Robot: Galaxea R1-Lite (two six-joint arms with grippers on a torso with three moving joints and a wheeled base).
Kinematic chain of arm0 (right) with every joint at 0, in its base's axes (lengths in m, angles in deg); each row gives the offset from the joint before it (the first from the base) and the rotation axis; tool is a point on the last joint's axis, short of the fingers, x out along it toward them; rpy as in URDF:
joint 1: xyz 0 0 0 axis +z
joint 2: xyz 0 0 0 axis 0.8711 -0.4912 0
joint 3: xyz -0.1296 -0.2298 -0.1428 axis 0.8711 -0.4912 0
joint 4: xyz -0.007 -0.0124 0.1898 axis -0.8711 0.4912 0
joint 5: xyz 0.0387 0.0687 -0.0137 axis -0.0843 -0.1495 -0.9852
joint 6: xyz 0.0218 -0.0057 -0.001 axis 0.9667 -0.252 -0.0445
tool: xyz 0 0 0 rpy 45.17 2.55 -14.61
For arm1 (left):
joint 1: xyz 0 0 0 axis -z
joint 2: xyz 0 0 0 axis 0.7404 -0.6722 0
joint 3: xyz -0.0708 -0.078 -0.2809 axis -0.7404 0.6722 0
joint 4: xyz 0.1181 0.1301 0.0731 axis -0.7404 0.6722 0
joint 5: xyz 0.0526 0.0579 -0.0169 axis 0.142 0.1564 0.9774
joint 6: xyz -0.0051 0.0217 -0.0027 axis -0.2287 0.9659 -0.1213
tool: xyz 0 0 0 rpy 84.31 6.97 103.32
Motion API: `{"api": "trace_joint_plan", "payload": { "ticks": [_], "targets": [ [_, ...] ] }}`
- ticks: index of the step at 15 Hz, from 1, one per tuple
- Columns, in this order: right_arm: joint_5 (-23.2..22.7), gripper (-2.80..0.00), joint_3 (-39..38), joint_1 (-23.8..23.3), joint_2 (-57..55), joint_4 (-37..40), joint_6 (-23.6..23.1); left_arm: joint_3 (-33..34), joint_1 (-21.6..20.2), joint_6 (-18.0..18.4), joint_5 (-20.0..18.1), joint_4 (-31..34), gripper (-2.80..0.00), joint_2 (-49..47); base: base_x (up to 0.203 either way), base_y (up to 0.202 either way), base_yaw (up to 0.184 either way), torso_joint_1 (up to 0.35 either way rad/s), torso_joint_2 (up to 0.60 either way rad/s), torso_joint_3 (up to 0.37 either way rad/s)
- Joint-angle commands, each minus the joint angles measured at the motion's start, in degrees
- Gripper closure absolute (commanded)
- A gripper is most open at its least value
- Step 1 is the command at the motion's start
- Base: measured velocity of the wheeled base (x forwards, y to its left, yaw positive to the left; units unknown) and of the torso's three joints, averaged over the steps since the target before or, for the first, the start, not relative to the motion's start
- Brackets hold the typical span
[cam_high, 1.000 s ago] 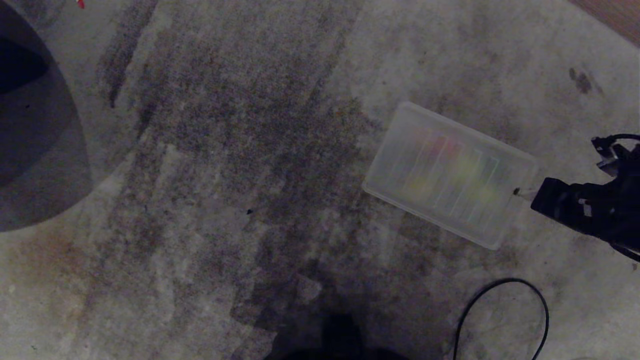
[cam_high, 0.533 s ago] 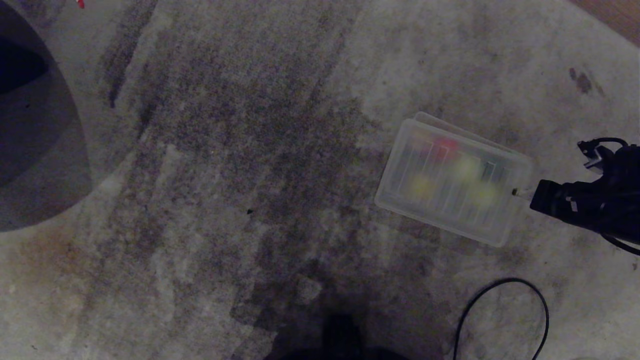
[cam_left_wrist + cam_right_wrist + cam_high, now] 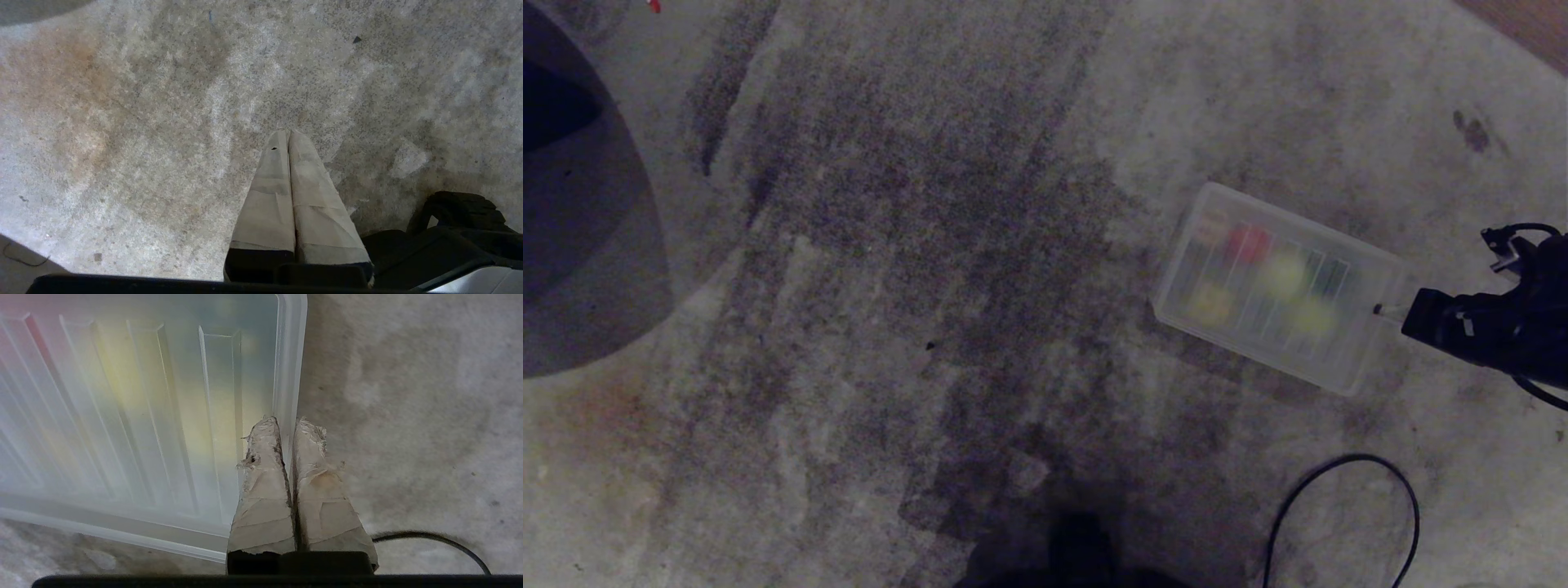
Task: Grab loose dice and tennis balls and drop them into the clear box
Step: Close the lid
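Translucent ribbed lid [image 3: 1278,286] covering clear box, dice and tennis balls inside; right claw [image 3: 286,428] pinching lid's rim, left claw [image 3: 288,136] closed, empty; carpet [image 3: 890,286] bare of strays.

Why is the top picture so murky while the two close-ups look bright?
Head view: dim and grainy, the coloured shapes under the ribbed lid just smears. Right wrist view: brightly lit, colours bleeding softly through the lid pinched by the right claw. Left wrist view: bright, crisp carpet.
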Motion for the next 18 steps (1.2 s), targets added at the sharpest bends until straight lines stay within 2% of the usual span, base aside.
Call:
{"api": "trace_joint_plan", "payload": {
  "ticks": [1,5,10,14,18],
  "targets": [
    [-0.1,0.00,0.2,-0.4,-0.7,-0.2,0.1,0.1,0.0,0.0,0.0,0.0,0.00,-0.1,0.000,0.000,0.000,0.000,0.00,0.000],
    [-0.4,0.00,1.0,-0.3,-1.9,-1.1,0.3,0.1,0.0,0.0,0.0,0.0,0.00,-0.1,0.000,0.000,0.000,0.000,0.00,0.000],
    [-0.4,0.00,3.2,-0.3,-2.6,-2.0,4.7,0.1,0.0,0.0,0.0,0.0,0.00,-0.1,0.000,0.000,0.000,0.000,0.00,0.000],
    [-0.7,0.00,3.2,0.1,-2.6,-1.8,4.7,0.1,0.0,0.0,0.0,0.0,0.00,-0.1,0.000,0.000,0.000,0.000,0.00,0.000],
    [-3.7,0.00,3.1,0.4,-2.2,-1.2,4.5,0.1,0.0,0.0,0.0,0.0,0.00,-0.1,0.000,0.000,0.000,0.000,0.00,0.000]
  ]
}}
